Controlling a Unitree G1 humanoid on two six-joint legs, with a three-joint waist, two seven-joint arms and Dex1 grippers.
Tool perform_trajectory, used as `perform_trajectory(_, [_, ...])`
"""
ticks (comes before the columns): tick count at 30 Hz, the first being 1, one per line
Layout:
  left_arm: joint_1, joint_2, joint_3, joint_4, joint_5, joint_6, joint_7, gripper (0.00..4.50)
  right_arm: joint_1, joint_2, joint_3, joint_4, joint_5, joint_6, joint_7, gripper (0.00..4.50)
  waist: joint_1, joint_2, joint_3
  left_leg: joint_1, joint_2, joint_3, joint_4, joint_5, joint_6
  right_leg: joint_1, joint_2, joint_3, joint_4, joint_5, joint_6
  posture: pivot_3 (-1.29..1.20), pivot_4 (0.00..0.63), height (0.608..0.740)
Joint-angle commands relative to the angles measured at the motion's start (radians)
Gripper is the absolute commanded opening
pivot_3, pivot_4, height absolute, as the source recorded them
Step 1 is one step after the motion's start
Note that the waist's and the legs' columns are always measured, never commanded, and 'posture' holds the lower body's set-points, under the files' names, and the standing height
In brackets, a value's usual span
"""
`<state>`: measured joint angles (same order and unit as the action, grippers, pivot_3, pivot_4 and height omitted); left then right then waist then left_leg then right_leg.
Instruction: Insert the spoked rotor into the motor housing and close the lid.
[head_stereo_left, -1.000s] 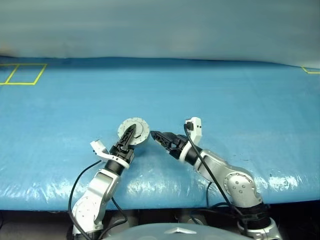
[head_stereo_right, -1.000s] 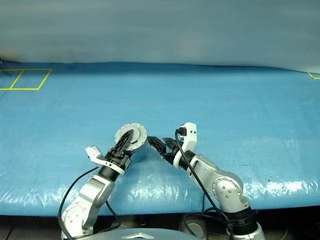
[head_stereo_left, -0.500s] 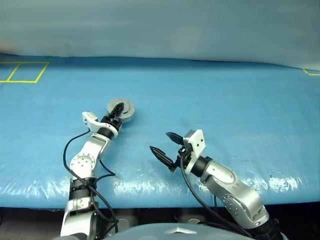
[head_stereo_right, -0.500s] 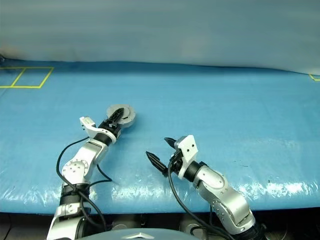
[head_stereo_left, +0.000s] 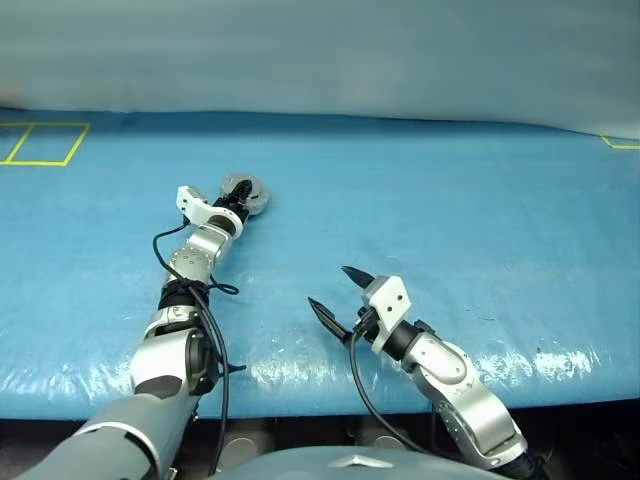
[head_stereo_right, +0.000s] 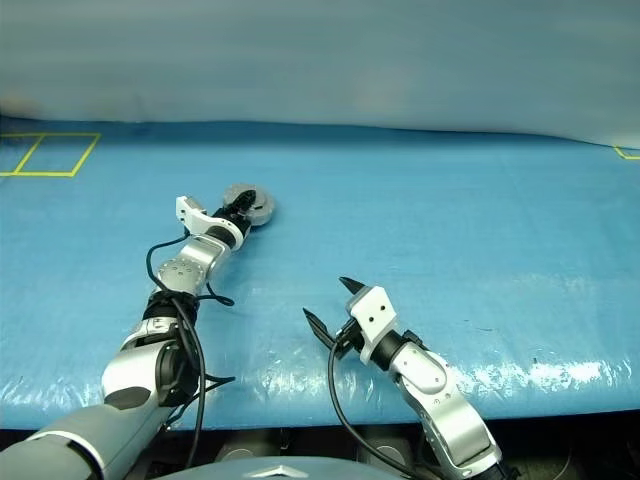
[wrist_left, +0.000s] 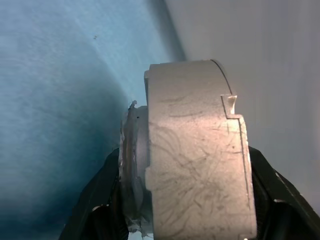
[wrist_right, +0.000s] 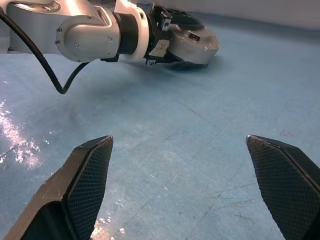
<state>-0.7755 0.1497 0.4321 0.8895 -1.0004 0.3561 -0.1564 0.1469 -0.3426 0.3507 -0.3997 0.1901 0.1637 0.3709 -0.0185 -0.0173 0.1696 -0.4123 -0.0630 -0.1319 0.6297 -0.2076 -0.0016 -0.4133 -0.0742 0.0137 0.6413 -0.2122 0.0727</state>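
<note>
The motor housing (head_stereo_left: 249, 189), a squat silver puck, is at the far left-centre of the blue table, low over it or on it, I cannot tell which. My left gripper (head_stereo_left: 238, 197) is shut on it at the end of the outstretched arm. In the left wrist view the housing (wrist_left: 195, 155) stands edge-on between the black fingers (wrist_left: 100, 200); a thinner silvery plate (wrist_left: 131, 165) lies against one face, perhaps the lid. The spoked rotor is out of view. My right gripper (head_stereo_left: 330, 287) hovers open near the table's front, holding nothing; its wrist view shows the housing (wrist_right: 192, 42) far ahead.
A blue sheet (head_stereo_left: 450, 220) covers the table, glossy along the front edge (head_stereo_left: 300, 375). A yellow taped square (head_stereo_left: 45, 143) marks the far left corner and a yellow mark (head_stereo_left: 622, 142) the far right. A black cable (head_stereo_left: 200, 290) loops beside my left arm.
My left arm has stretched forward and to the left, carrying the housing away from the right gripper. The right gripper has drawn back a little and rolled, still open.
</note>
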Motion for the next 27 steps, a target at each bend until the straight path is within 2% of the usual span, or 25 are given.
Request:
perform_trajectory(1, [-0.064, 0.019, 0.044, 0.039, 0.043, -0.032, -0.047, 2.45, 0.01, 0.02, -0.001, -0.009, -0.024, -0.019, 0.001, 4.5, 0.001, -0.001, 0.0, 0.0, 0.0, 0.0, 0.0, 0.0, 0.0, 0.0, 0.0, 0.0, 0.0, 0.0, 0.0, 0.0, 0.15, 0.74])
perform_trajectory(3, [-0.061, 0.018, 0.058, 0.052, 0.063, -0.025, -0.047, 2.45, 0.014, 0.03, -0.001, -0.009, -0.031, -0.016, 0.002, 4.5, 0.0, -0.001, 0.0, 0.0, 0.0, 0.0, 0.0, 0.0, 0.0, 0.001, 0.0, 0.0, 0.0, 0.0, 0.001, 0.0, 0.15, 0.74])
perform_trajectory(9, [0.028, -0.002, 0.085, -0.063, 0.079, 0.058, 0.005, 4.42, 0.012, 0.053, -0.003, 0.002, -0.042, -0.003, 0.012, 4.5, -0.007, 0.0, 0.0, 0.004, 0.002, 0.0, 0.0, 0.001, -0.002, 0.002, 0.001, 0.0, 0.002, 0.0, 0.002, 0.0, 0.15, 0.74])
perform_trajectory(14, [0.197, -0.034, 0.105, -0.313, 0.04, 0.206, 0.105, 4.46, -0.002, 0.066, 0.0, 0.018, -0.043, 0.013, 0.024, 4.5, -0.015, 0.0, -0.001, 0.011, 0.004, 0.001, -0.002, 0.001, -0.002, 0.008, 0.001, 0.003, 0.002, 0.0, 0.002, 0.0, 0.15, 0.74])
perform_trajectory(22, [0.513, -0.078, 0.137, -0.726, -0.134, 0.435, 0.229, 4.46, -0.015, 0.09, -0.005, 0.06, -0.036, 0.014, 0.05, 4.5, -0.014, 0.005, -0.007, 0.02, 0.008, 0.001, -0.002, 0.0, -0.001, 0.015, 0.0, 0.005, 0.002, -0.001, 0.0, 0.0, 0.15, 0.74])
perform_trajectory(25, [0.631, -0.072, 0.125, -0.875, -0.184, 0.479, 0.234, 4.46, -0.018, 0.096, -0.009, 0.068, -0.03, 0.018, 0.061, 4.5, -0.014, 0.006, -0.01, 0.02, 0.008, 0.002, -0.002, 0.0, -0.001, 0.016, -0.001, 0.005, 0.002, -0.003, -0.003, 0.0, 0.15, 0.74])
perform_trajectory(27, [0.728, -0.043, 0.076, -1.019, -0.124, 0.437, 0.159, 4.46, -0.021, 0.103, -0.02, 0.073, -0.018, 0.022, 0.063, 4.5, -0.014, 0.006, -0.01, 0.02, 0.008, 0.002, -0.002, 0.0, -0.001, 0.016, -0.001, 0.005, 0.002, -0.003, -0.004, 0.0, 0.15, 0.74])
